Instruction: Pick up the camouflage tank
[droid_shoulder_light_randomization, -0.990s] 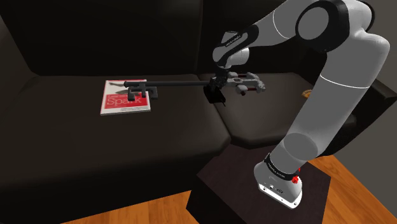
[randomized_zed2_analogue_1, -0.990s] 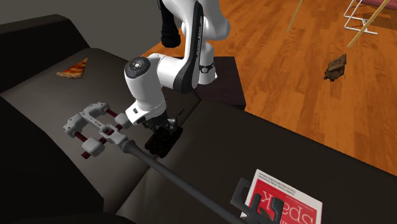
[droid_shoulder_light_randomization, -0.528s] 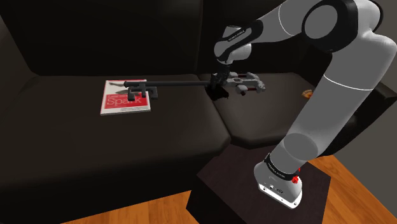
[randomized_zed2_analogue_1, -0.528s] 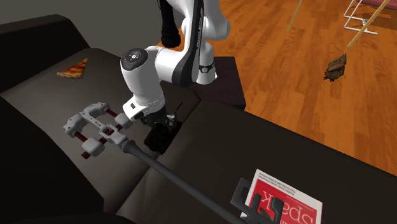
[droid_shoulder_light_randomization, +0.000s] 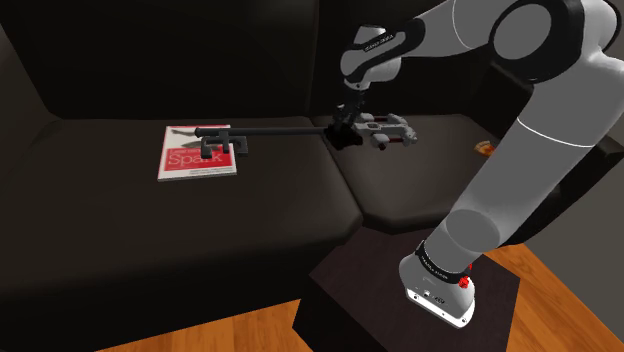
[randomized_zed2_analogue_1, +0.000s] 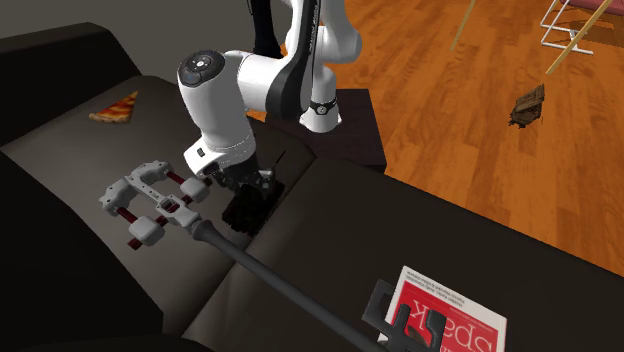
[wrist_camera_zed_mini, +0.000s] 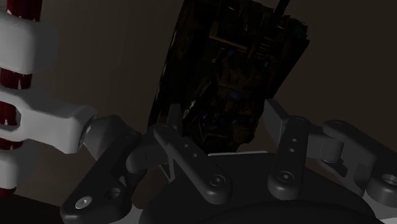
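**Scene.** The largest item is a black, leather-look sofa (droid_shoulder_light_randomization: 120, 250), and its seat cushions carry most loose objects. The white Franka arm (droid_shoulder_light_randomization: 540, 150) rises from its dark box stand (droid_shoulder_light_randomization: 380, 300) and reaches toward 10 o'clock in the shoulder view. A long black pole with a white-and-dark-red jointed head (randomized_zed2_analogue_1: 250, 260) lies across the seat. Its other end rests on a red-and-white magazine (droid_shoulder_light_randomization: 197, 152), at 9 o'clock from the gripper in the shoulder view.

**Task object.** The dark camouflage-patterned toy tank (wrist_camera_zed_mini: 229, 70) is over the seam between two seat cushions, directly beneath the all-black gripper (randomized_zed2_analogue_1: 252, 193). In the second exterior view the pole's head is at 9 o'clock of the tank. A small orange-brown pizza slice (randomized_zed2_analogue_1: 115, 107) lies well apart at 10 o'clock.

**Fingers.** In the wrist view the fingers (wrist_camera_zed_mini: 173, 143) stand one on each side of the tank's near end and appear closed against its hull.

**Progress.** The approach looks complete and the grasp looks made. The lift is judged to be under way, though no clear gap shows under the tank.

**Not verifiable.**
- The tank is dark against the black cushion, so its underside and any clearance cannot be made out.
- Its far end is cut off at the wrist view's edge, and turret and barrel cannot be told apart.
- Pad contact on the second finger is in shadow.
- Whether the tank touches the pole cannot be told.
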